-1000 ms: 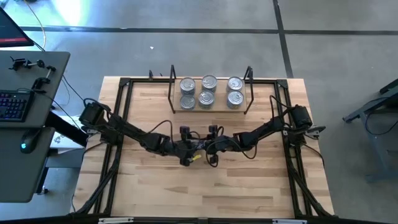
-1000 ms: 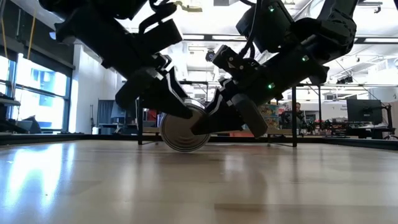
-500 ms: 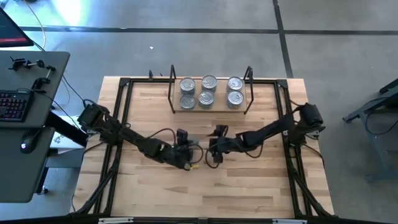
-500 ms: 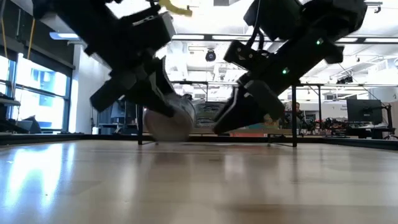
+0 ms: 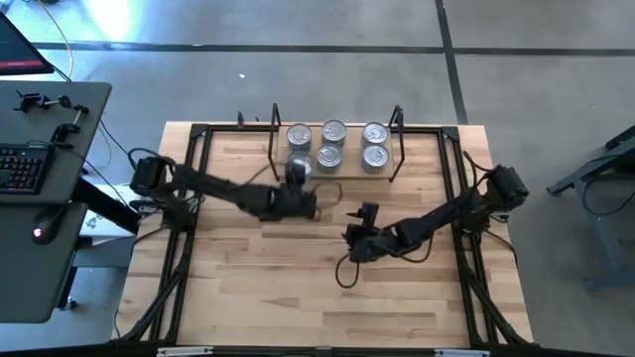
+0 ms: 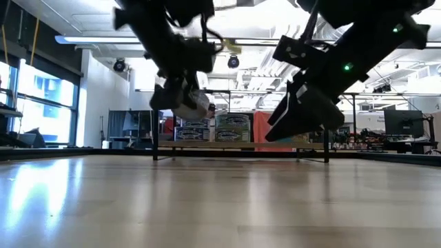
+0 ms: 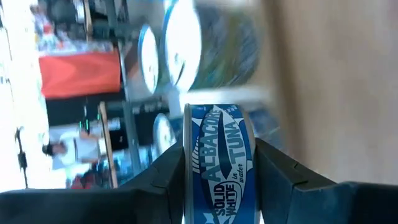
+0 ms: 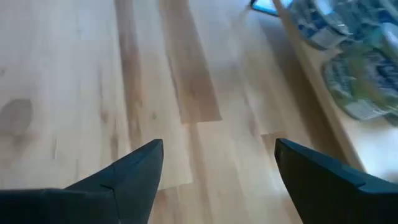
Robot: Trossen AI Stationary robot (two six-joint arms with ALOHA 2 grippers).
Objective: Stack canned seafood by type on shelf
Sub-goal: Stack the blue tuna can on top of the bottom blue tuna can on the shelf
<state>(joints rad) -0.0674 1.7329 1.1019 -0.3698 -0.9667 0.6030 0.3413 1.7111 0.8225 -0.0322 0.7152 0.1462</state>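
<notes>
From above, the left gripper hangs just in front of the shelf at the table's far side, while the right gripper sits mid-table. The low view shows a tin carried clear of the tabletop. At the left wrist, both fingers grasp the blue tuna tin; the right wrist shows its fingers spread, released.

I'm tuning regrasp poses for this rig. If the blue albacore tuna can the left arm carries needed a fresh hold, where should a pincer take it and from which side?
Grip the blue albacore tuna can as the left pincer does now: fingers pressed on its two flat lids, label band between them. The can is short and round, so the flat ends probably offer steadier contact than the curved wall. Come from the table's open middle, away from the shelf.
</notes>
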